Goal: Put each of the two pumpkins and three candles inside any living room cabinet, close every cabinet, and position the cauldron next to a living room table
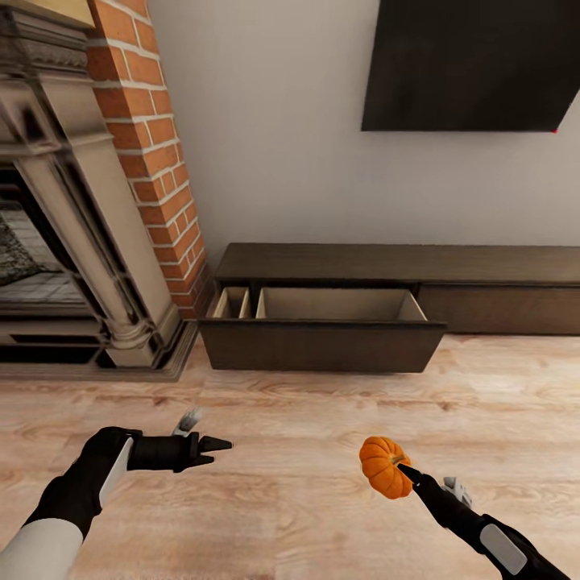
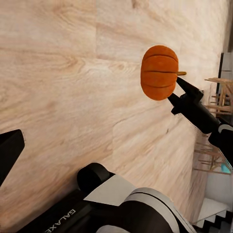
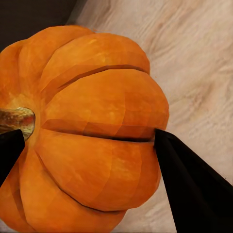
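At lower right, the right gripper (image 1: 400, 470) clamps its fingers on a pumpkin (image 1: 382, 466) above the floor (image 1: 290, 419). At lower left, the left gripper (image 1: 216, 451) holds its fingers narrow and empty. The cabinet (image 1: 322, 345) drawer at centre stands open.

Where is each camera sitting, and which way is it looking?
Head view: on the robot's head, looking down at the open cabinet, with left gripper and right gripper.
Left wrist view: on the left arm, looking across the floor at the right gripper.
Right wrist view: on the right arm, close on the pumpkin.
All three share the pumpkin.
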